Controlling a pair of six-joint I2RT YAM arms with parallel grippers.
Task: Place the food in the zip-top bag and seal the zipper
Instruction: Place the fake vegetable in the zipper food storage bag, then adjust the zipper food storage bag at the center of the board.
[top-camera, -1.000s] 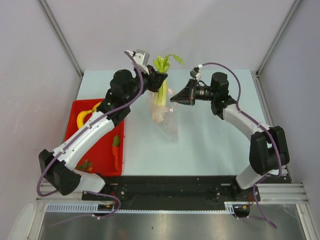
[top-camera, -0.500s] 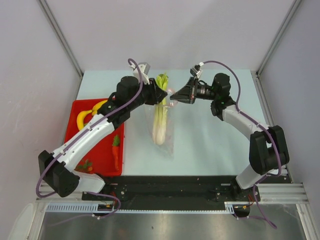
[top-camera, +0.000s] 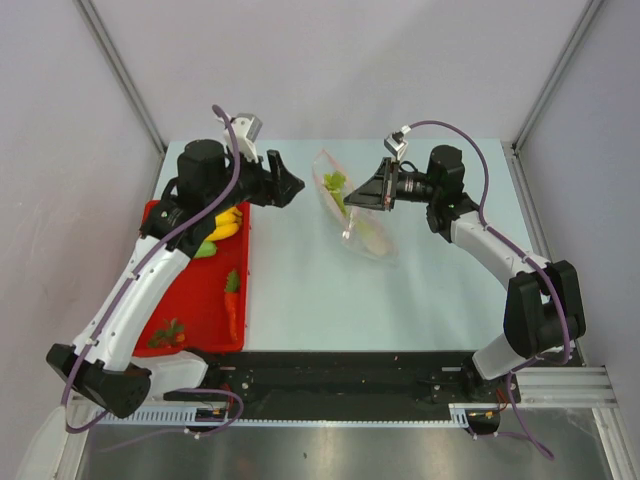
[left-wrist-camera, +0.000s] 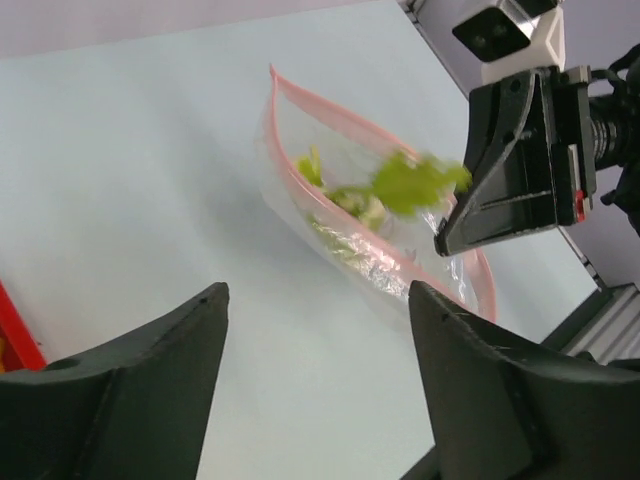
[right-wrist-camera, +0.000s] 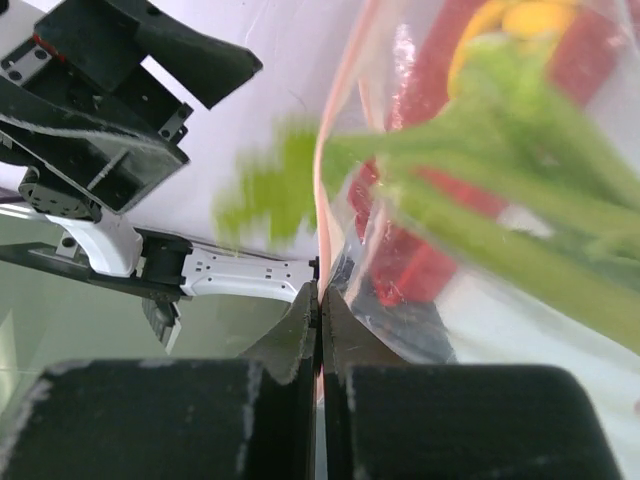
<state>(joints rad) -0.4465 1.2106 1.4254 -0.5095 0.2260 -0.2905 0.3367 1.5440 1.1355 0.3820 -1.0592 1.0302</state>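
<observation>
Pale blue tabletop (top-camera: 300, 290). Flat on its left part, 1 red tray (top-camera: 205, 300) (bananas (top-camera: 225, 222), a green vegetable (top-camera: 205, 248), a carrot (top-camera: 232, 305) and strawberries (top-camera: 170, 332) inside it, so not on the surface itself). Near the middle, toward the back, 1 clear zip-top bag (top-camera: 370, 238) with celery (top-camera: 335, 185) inside, tilted; touching the surface or just above it, impossible to tell.

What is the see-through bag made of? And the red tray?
The bag looks like thin, clear, shiny plastic: the celery shows through it and it crinkles. The red tray is probably hard, smooth plastic, judging by its even colour.
</observation>
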